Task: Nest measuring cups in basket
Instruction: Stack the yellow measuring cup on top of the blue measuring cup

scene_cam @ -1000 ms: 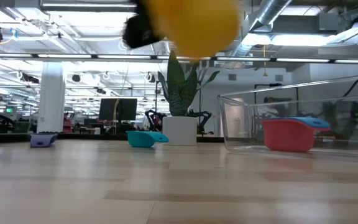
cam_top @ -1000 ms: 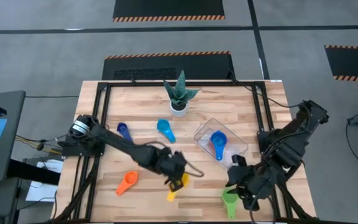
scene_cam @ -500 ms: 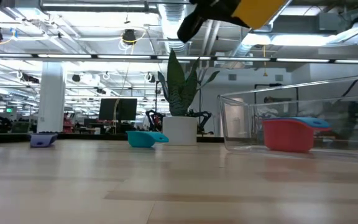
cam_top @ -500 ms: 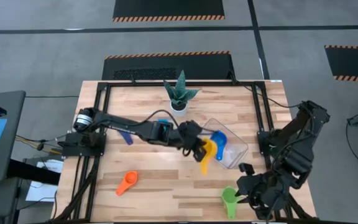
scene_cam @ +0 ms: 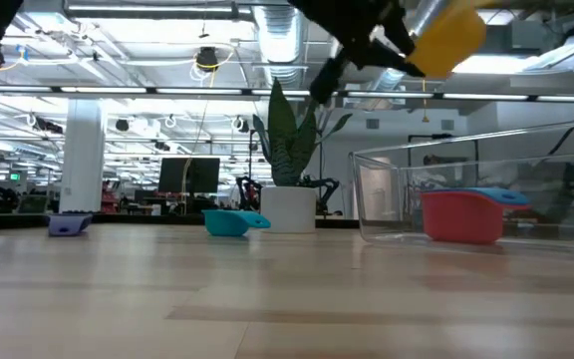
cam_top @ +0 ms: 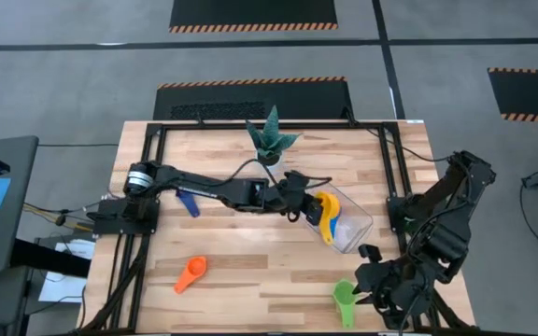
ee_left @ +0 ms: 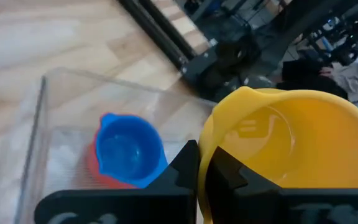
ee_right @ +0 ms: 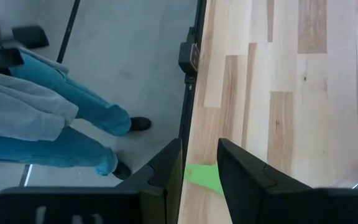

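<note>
My left gripper (cam_top: 308, 209) is shut on a yellow measuring cup (cam_top: 326, 213) and hangs it over the clear basket (cam_top: 359, 227). A blue cup (ee_left: 129, 149) sits nested in a red cup (scene_cam: 458, 221) on the basket's floor. Near the table's near right corner my right gripper (cam_top: 368, 280) hovers open above a green cup (cam_top: 345, 297) that rests on the table; the cup's handle (ee_right: 202, 177) shows between the fingers. On the wood also lie an orange cup (cam_top: 191, 273), a dark blue cup (cam_top: 187, 201) and a light blue cup (scene_cam: 229, 222). My left gripper pinches the yellow cup's wall at the rim (ee_left: 205, 146), one finger (ee_left: 225, 177) seemingly inside the bowl and the other outside. The fingers come slanting down from the table's left. The cup is lifted clear above the basket, tilted, its handle (cam_top: 329, 235) toward the near edge.
A white pot with a spiky green plant (cam_top: 269, 149) stands at the far middle, just behind the left arm. Black frame rails (cam_top: 157, 177) run along the table's edges. A person's legs (ee_right: 55, 124) show on the floor beyond the table's edge.
My left gripper has carried the yellow cup from the near middle of the table toward the far right, rising a little and rolling, until it hangs over the basket. My right gripper has drawn back slightly toward the near right corner.
</note>
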